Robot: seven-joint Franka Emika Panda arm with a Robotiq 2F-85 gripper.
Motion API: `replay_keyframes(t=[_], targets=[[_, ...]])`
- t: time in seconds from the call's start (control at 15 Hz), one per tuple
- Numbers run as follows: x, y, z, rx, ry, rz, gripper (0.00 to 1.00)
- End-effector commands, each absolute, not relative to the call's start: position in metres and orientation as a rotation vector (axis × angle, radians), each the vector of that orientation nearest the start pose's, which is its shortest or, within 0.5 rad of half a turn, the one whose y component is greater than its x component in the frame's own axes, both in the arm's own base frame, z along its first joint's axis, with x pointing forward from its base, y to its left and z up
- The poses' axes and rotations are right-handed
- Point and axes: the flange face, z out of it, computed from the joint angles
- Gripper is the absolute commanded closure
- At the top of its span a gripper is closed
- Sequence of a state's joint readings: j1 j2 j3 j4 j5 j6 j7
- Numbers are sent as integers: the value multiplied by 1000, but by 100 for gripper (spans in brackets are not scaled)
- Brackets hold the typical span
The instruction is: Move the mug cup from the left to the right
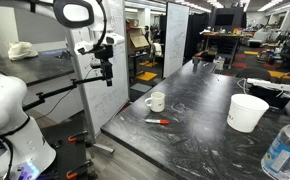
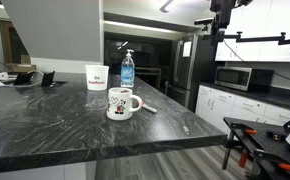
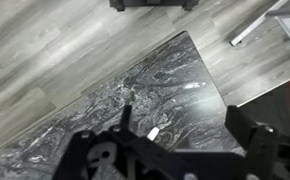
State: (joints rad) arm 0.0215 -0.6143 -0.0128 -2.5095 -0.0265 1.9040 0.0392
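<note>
The mug cup (image 1: 156, 101) is a small white mug with a side handle. It stands upright near the edge of the dark marble table (image 1: 200, 140). In an exterior view its side shows a printed pattern (image 2: 121, 103). My gripper (image 1: 105, 68) hangs high in the air beyond the table's edge, well away from the mug, and it also shows at the top of an exterior view (image 2: 223, 25). In the wrist view the gripper (image 3: 185, 135) is open and empty, looking down on a table corner (image 3: 175, 70) and wood floor. I cannot make out the mug there.
A larger white tub (image 1: 248, 112) stands further along the table and also shows in an exterior view (image 2: 97, 77). A pump bottle (image 2: 127, 68) stands beside it. A red pen (image 1: 158, 121) lies next to the mug. A white robot body (image 1: 10, 120) stands by the floor.
</note>
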Motion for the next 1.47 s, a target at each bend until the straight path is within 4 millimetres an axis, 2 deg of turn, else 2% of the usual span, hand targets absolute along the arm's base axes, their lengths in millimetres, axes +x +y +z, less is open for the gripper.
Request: replay_keyframes(t=[0.0,0.6,0.8,1.13,1.4], targets=[[365,1,489,-3159,31,-13,0],[365,1,489,-3159,31,-13,0],[377,0,485,-3149,55,-40,0],[428,0,473,-3144,37,-96,0],[500,-2,450,-3123,47,-62,0]])
